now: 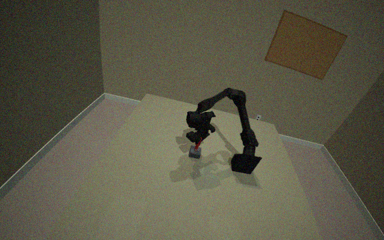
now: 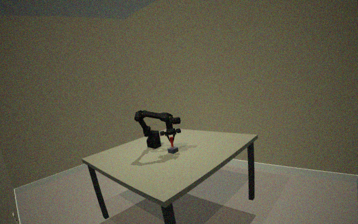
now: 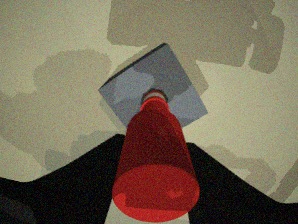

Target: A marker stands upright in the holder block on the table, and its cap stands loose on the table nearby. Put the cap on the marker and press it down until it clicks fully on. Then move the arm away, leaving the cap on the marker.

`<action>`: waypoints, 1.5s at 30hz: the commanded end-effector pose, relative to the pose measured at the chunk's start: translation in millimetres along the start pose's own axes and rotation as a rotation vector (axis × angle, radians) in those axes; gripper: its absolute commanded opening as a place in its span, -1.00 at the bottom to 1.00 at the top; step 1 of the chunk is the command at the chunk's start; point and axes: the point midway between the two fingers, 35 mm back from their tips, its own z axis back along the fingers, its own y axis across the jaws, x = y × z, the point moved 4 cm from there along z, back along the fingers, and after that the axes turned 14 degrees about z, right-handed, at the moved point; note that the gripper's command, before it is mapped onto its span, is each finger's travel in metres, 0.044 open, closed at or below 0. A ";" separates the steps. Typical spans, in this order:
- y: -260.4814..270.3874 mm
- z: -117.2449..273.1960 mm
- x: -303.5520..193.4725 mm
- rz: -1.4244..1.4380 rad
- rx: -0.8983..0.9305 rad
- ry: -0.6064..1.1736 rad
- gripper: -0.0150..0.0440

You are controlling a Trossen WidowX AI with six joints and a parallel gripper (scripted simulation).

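The red cap (image 3: 155,150) (image 2: 171,139) is held between the fingers of my gripper (image 3: 153,147) (image 2: 171,137), which is shut on it. The marker (image 3: 155,104) (image 2: 172,145) (image 1: 197,146) stands in the grey holder block (image 3: 172,65) (image 2: 173,150) (image 1: 195,155). The cap is right above or around the marker's top, and the two look about in line in the exterior view. No gap shows between them in the wrist view. The cap hides the marker's tip, so I cannot tell how far the cap is on.
The arm's base (image 1: 245,163) (image 2: 153,139) stands on the table (image 1: 139,200) (image 2: 135,174), to the right of the holder block in the top view. Shadows of the arm fall around the block. An orange board (image 1: 307,45) hangs on the wall.
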 end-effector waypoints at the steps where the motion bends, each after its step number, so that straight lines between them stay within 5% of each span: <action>1: 0.3 -6.0 -0.3 0.009 -0.002 -0.004 -0.49; 22: -1.0 -33.8 -0.6 0.008 -0.005 -0.005 -0.49; 39: -1.5 -33.1 -0.3 -0.001 -0.004 0.000 1.00; 45: 0.8 19.6 0.6 0.001 0.001 0.003 1.00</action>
